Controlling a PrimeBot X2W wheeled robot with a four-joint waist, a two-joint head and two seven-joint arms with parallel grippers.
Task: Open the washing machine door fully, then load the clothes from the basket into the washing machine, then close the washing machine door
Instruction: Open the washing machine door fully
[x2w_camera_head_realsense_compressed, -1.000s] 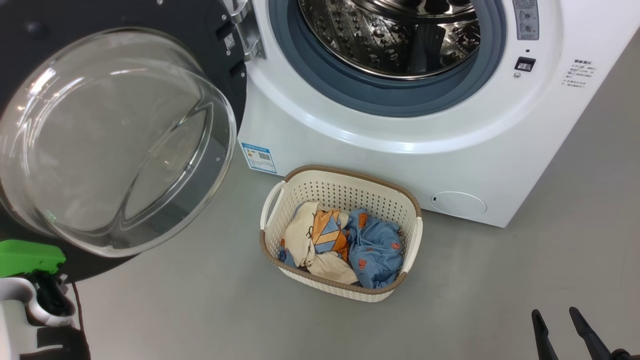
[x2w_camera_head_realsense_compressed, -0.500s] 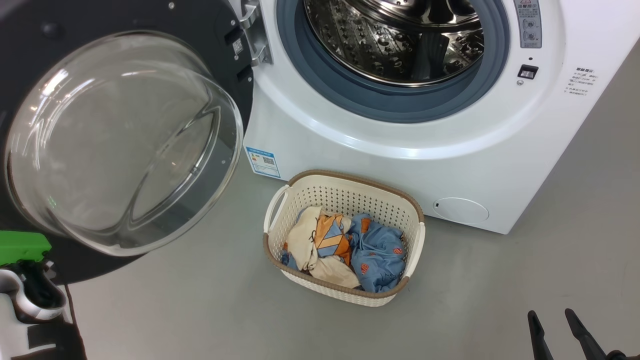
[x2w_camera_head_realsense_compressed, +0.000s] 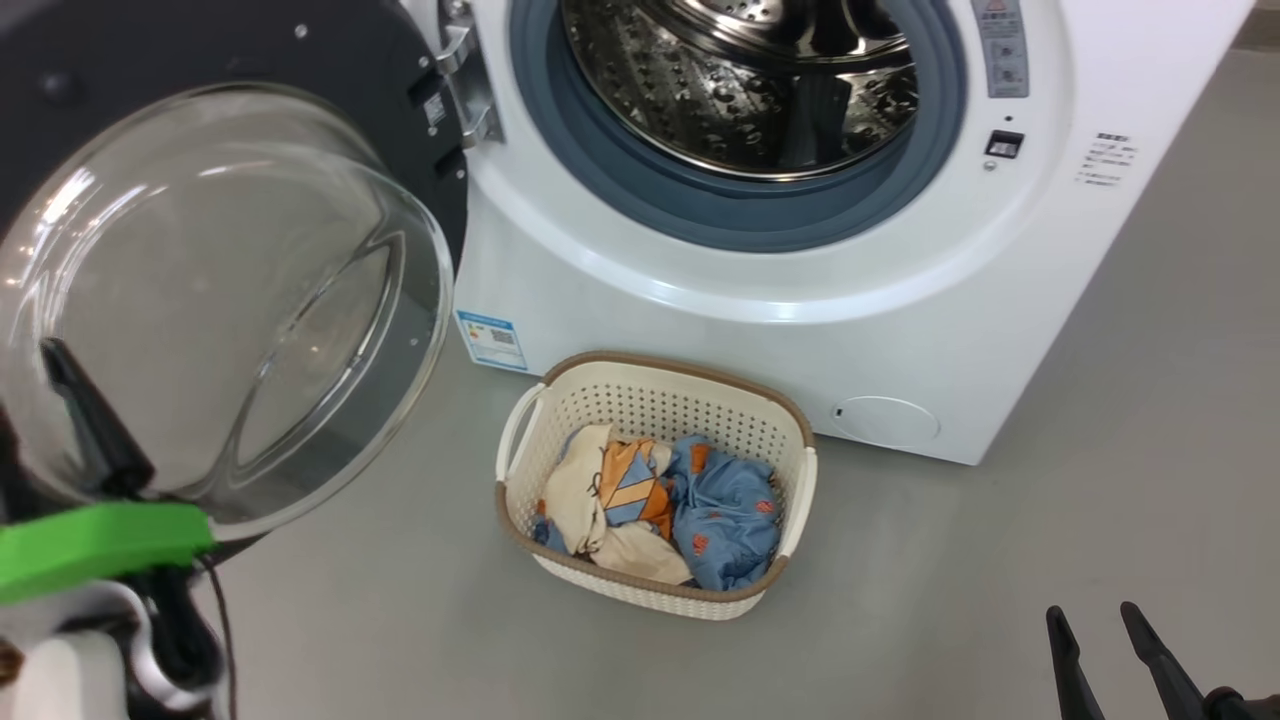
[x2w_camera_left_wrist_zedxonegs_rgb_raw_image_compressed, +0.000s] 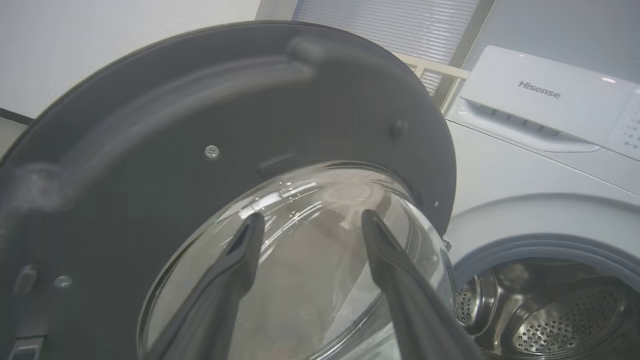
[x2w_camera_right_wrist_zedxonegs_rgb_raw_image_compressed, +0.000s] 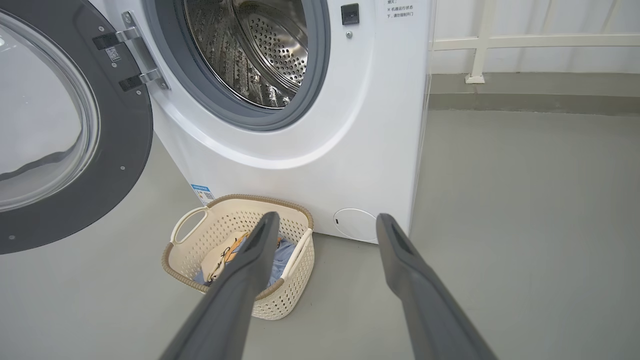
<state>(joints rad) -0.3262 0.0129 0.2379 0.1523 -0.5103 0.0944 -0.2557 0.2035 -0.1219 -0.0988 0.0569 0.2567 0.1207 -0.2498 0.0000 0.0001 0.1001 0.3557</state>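
Note:
The washing machine door (x2w_camera_head_realsense_compressed: 200, 50) stands swung open at the left, its clear glass bowl (x2w_camera_head_realsense_compressed: 220, 300) facing me. The white washing machine (x2w_camera_head_realsense_compressed: 760, 300) shows its steel drum (x2w_camera_head_realsense_compressed: 740, 90) with no laundry visible in it. On the floor before it sits the cream basket (x2w_camera_head_realsense_compressed: 660, 365) holding the clothes (x2w_camera_head_realsense_compressed: 700, 510), blue, cream and orange. My left gripper (x2w_camera_left_wrist_zedxonegs_rgb_raw_image_compressed: 310, 225) is open, with nothing between its fingers, which point at the bowl from just in front of it; one finger (x2w_camera_head_realsense_compressed: 95, 430) shows against the glass. My right gripper (x2w_camera_head_realsense_compressed: 1100, 650) is open and low at the right, away from the basket (x2w_camera_right_wrist_zedxonegs_rgb_raw_image_compressed: 280, 300).
Grey floor (x2w_camera_head_realsense_compressed: 1050, 500) spreads right of the machine and in front of the basket. A round white cap (x2w_camera_head_realsense_compressed: 885, 420) and a blue label (x2w_camera_head_realsense_compressed: 490, 338) sit low on the machine's front. A white railing (x2w_camera_right_wrist_zedxonegs_rgb_raw_image_compressed: 480, 45) runs along the wall behind.
My left gripper has opened and risen in front of the door's glass bowl. The head camera has shifted a little. The right gripper, basket and clothes stay as they were.

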